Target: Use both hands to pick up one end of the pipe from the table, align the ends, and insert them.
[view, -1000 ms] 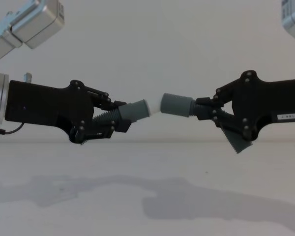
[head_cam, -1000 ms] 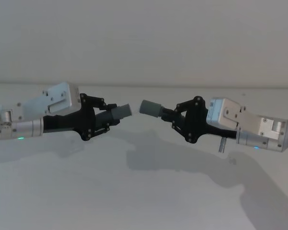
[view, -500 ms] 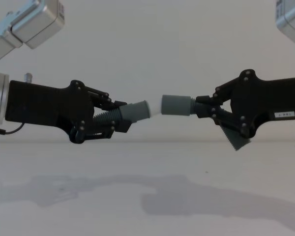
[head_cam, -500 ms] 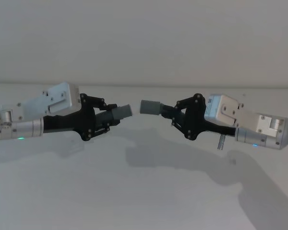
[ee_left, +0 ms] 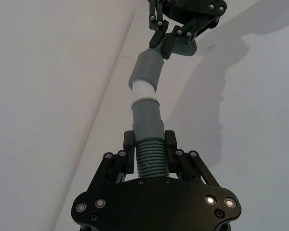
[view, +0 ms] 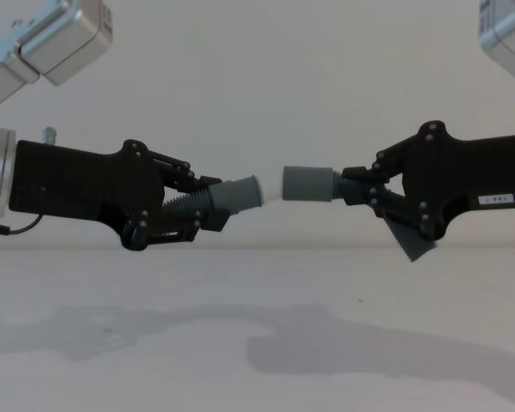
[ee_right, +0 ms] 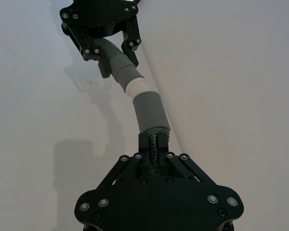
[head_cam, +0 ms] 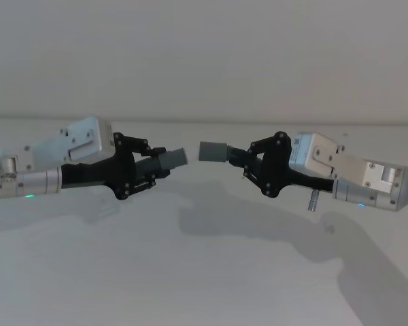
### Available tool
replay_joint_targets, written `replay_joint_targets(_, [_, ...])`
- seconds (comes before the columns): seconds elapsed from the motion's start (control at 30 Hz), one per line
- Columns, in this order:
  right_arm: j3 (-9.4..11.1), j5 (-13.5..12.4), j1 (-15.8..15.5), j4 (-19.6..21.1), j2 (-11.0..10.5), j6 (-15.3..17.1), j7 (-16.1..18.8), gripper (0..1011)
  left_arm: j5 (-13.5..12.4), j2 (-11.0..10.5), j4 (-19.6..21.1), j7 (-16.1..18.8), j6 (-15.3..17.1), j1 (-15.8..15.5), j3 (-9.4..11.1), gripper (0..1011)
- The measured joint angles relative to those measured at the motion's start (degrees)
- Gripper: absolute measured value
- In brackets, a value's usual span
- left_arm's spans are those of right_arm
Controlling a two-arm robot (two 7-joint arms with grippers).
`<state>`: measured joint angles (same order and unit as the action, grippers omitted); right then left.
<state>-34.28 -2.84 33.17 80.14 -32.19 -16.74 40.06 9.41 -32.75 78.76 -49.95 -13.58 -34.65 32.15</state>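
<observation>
Grippers, left and right, clench ribbed grey plastic pipe pieces (likely light, flexible) behind stiff collars, ends just apart.

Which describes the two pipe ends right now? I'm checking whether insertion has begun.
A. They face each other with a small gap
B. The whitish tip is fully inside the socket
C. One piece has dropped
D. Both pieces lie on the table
A: in the chest view the whitish tip held by the left gripper faces the grey socket held by the right gripper, a small gap apart, above the table.
</observation>
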Motion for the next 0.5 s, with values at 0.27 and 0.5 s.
replay_joint_targets(0.27, [0.00,0.06,0.04,-0.06,0.03,0.06,-0.08,83,0.00,0.00,0.00,0.00,0.00,0.00,0.00,349])
replay_joint_targets(0.5, [0.00,0.06,0.07,-0.10,0.04,0.10,-0.11,83,0.00,0.00,0.00,0.00,0.00,0.00,0.00,349])
